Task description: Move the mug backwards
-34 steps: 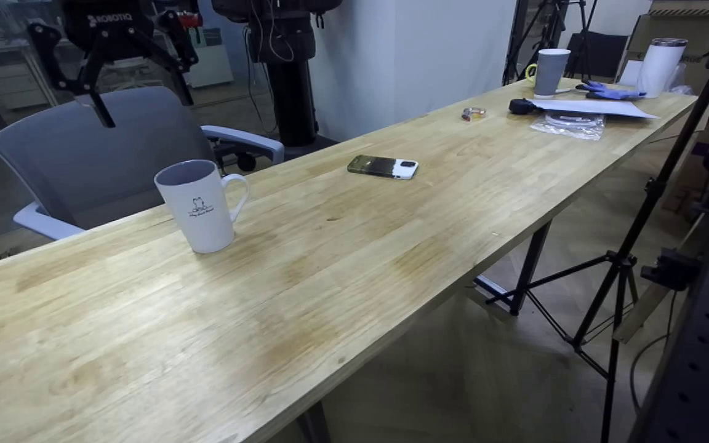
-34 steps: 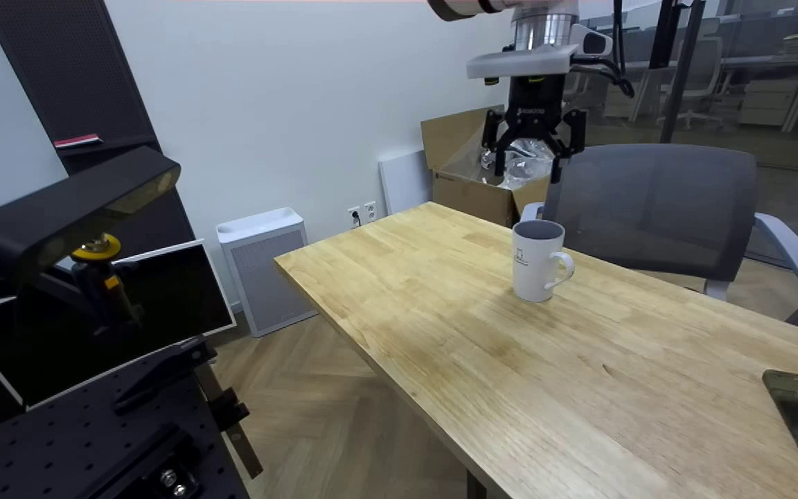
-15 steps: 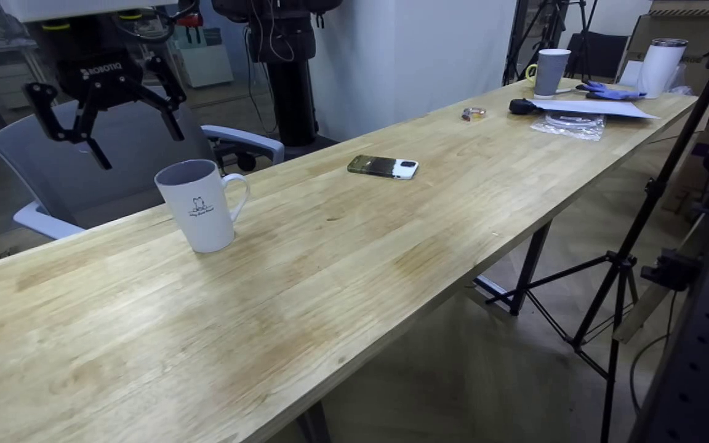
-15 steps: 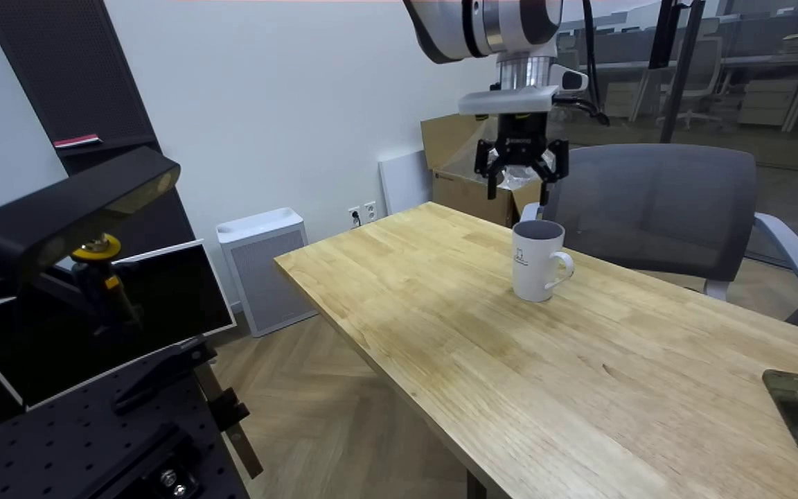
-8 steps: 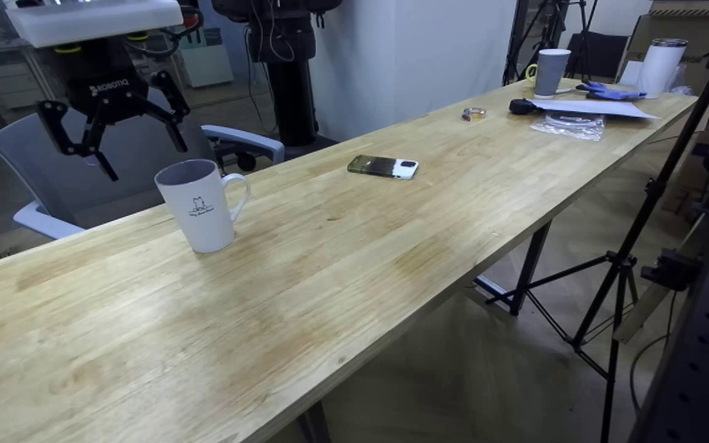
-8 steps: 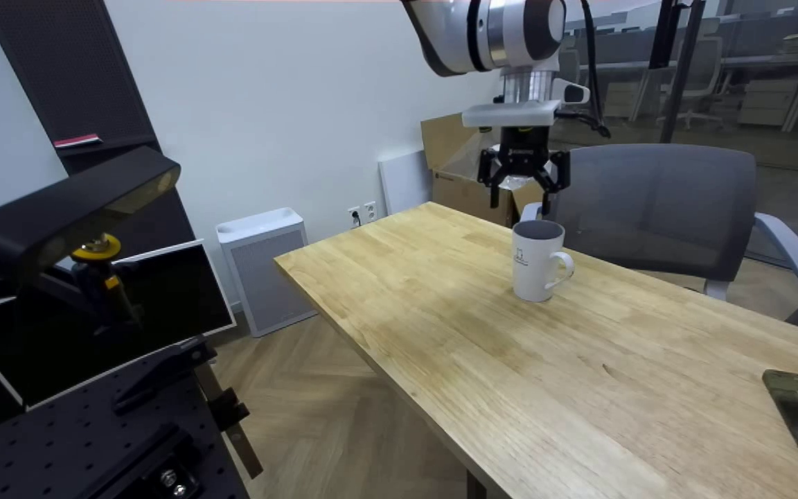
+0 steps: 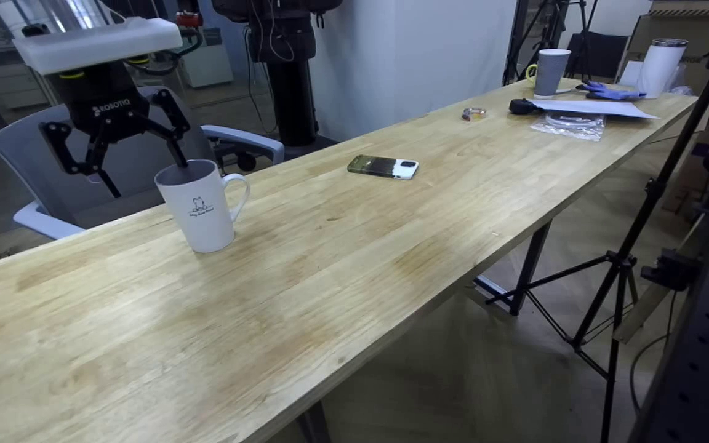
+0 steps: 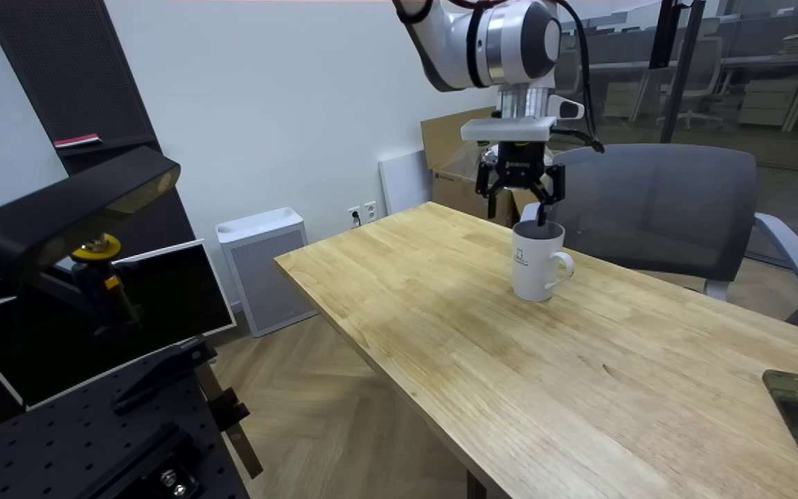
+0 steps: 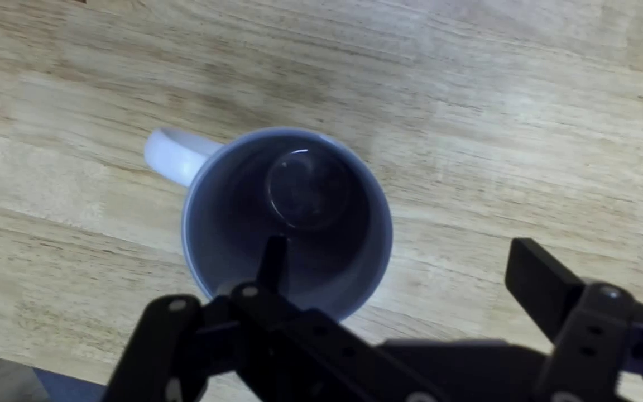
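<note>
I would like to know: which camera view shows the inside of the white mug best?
The wrist view: it looks down into the mug and shows its round bottom, although one finger of the pincer hides a part of the inside. From their slant, both exterior views show only the upper inner wall, not the bottom.

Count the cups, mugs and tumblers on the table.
3. In an exterior view, a white mug stands in the foreground; at the far end of the table stand a grey cup and, farther right in frame, a white tumbler. More may be hidden.
</note>
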Robot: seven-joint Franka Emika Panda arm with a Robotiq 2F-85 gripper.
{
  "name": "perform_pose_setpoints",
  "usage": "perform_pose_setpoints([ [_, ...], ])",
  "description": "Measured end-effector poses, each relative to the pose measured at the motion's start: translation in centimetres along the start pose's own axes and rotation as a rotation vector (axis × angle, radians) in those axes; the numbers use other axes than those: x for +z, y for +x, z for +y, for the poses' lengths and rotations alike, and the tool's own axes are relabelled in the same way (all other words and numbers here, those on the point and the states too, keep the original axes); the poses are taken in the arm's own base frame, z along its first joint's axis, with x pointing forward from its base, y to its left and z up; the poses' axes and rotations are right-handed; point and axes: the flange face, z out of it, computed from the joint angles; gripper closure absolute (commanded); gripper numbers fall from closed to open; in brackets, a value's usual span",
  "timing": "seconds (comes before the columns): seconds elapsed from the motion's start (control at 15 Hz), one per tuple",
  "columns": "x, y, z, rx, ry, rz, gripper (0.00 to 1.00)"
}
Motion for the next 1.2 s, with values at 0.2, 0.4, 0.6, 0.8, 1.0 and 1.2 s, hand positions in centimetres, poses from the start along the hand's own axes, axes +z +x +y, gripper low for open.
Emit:
perform_pose_setpoints([
  [0.2,0.7,0.2,-0.4,-0.004,-0.001,-0.012,0.0],
  [0.4,1.1,0.5,-0.6,-0.006,-0.002,-0.018,0.0],
  [0.6,1.3,0.6,-0.6,-0.006,-0.003,-0.022,0.0],
  [0.8,1.5,0.8,-0.5,-0.003,-0.005,-0.023,0.0],
  [1.0,1.9,0.8,-0.2,0.0,-0.008,-0.026,0.0],
  [1.2,2.4,0.8,0.0,0.003,-0.011,-0.031,0.0],
])
